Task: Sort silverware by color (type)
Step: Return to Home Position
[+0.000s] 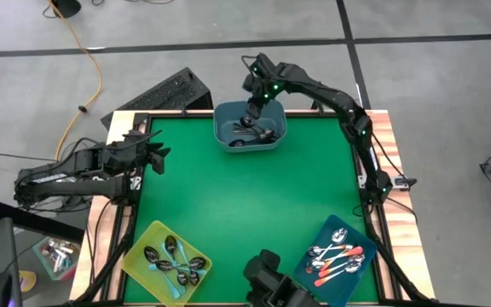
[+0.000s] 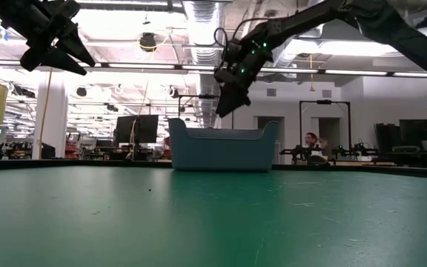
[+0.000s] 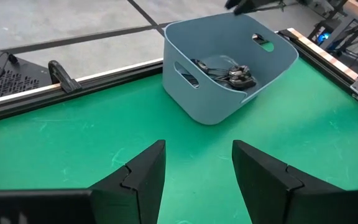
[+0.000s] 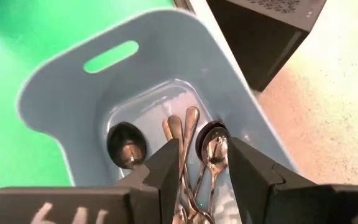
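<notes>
The silverware lies in three bins. Plain dark metal spoons rest in the grey-blue bin at the far edge. Teal-handled spoons lie in the yellow bin near left. Orange-red-handled spoons lie in the dark blue bin near right. My right gripper hangs open above the grey-blue bin, pointing down into it, with nothing between its fingers. My left gripper stands open and raised at the table's left edge.
The green mat's middle lies bare between the three bins. A black slotted device sits beyond the far left corner. A dark camera mount stands at the near edge. A small tray of utensils sits off the table's left side.
</notes>
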`<act>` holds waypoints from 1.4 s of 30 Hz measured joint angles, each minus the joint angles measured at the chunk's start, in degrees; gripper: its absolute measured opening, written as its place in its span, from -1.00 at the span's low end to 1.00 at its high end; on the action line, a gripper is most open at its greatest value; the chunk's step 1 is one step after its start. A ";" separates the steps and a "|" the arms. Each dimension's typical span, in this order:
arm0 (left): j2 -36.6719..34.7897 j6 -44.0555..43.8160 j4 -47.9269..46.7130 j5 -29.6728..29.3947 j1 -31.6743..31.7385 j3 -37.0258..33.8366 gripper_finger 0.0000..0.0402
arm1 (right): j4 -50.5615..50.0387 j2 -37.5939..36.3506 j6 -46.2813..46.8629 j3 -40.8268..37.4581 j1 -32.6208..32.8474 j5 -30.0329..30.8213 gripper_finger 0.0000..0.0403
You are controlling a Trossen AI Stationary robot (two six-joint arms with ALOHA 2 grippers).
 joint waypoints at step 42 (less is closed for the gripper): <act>-0.05 5.50 14.85 9.91 0.01 0.02 -0.16 | -20.77 -38.98 -9.88 0.03 0.89 -25.53 -0.30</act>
